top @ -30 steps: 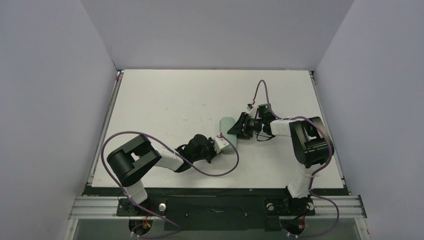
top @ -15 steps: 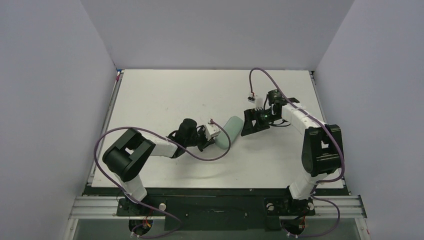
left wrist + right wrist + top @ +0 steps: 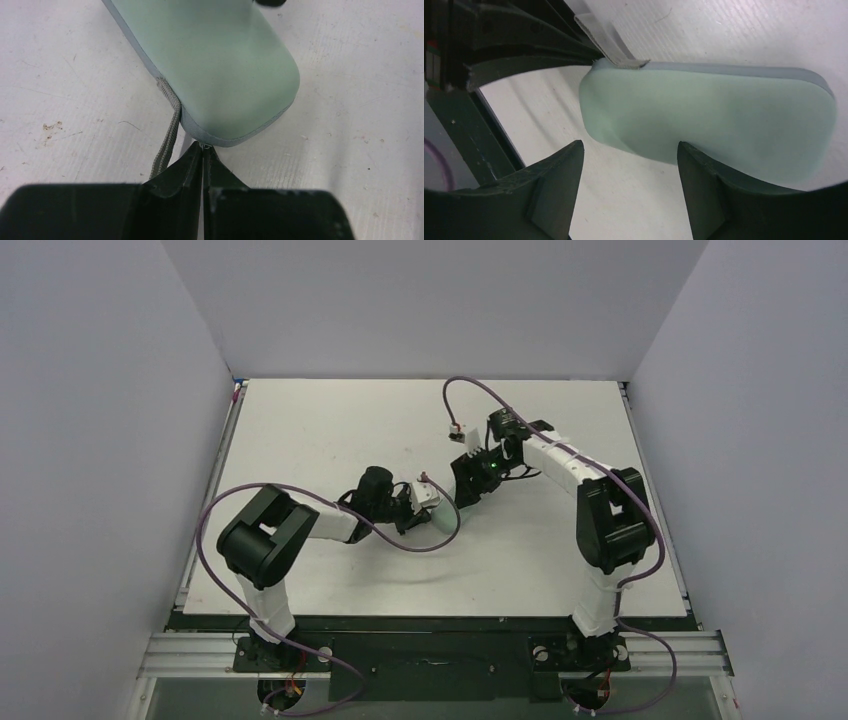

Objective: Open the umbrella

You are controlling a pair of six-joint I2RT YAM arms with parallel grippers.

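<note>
Smooth rounded mint-green case (image 3: 210, 65), woven grey strap (image 3: 167, 135) — left fingers (image 3: 185, 172) pinched together at its rim, right fingers (image 3: 554, 187) spread, empty.

The mint-green case (image 3: 210, 65) looks smooth and matt, its strap (image 3: 167, 135) coarse woven cloth; the white surface (image 3: 65, 75) is matt, finely ribbed and scuffed; the fingers (image 3: 182, 170) are matt black plastic

A white rectangular tabletop (image 3: 330, 430), matte and faintly ribbed, is closed in on three sides by plain pale grey panels: a left wall (image 3: 100, 440), a back wall (image 3: 430, 300) and a right wall (image 3: 750, 440). Small brownish scuffs (image 3: 51, 127) mark the white surface. A black strip (image 3: 430, 622) and a silver aluminium rail (image 3: 180, 652) run along its near edge. The light is soft and even.
</note>
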